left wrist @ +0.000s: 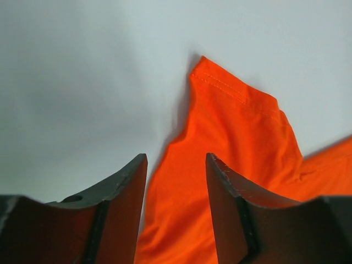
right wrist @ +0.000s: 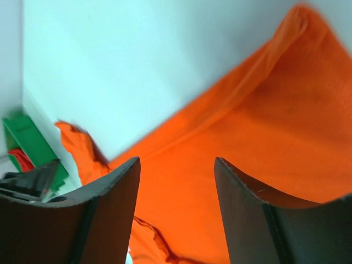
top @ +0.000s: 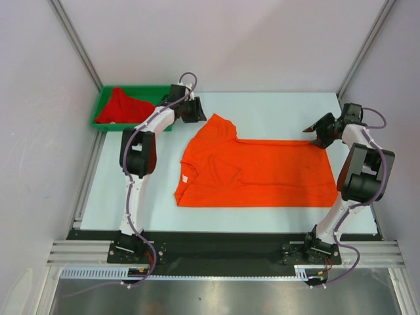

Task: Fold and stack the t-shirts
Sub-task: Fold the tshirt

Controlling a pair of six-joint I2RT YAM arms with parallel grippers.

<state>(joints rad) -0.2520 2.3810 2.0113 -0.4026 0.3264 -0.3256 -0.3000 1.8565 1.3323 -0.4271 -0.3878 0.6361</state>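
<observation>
kid: are the shirts all folded now?

pal: no. the bright orange cloth t-shirt [top: 262, 174] lies flat in the middle of the pale table [top: 110, 182], with its neck to the left. you can see its small white neck label [top: 186, 177]. only one short sleeve [top: 222, 125] sticks out, on the far side. so i think one side may be folded over, but i can't be sure.

kid: and the other one?

pal: the deeper red cloth t-shirt [top: 118, 105] is in a heap in the green plastic tray [top: 134, 88] at the far left corner. it is not folded yet.

kid: what about the grabbers?

pal: the left gripper [top: 193, 109] is just by the sleeve. its fingers [left wrist: 121, 209] are apart and hold nothing. the orange cloth shows in the gap. the right gripper [top: 319, 134] is at the far right corner of the orange shirt. its fingers [right wrist: 253, 214] are apart too, with nothing in them.

kid: so lots left?

pal: i think so. the orange one needs more folds. then the red one must come out, get folded and be stacked with it.
</observation>
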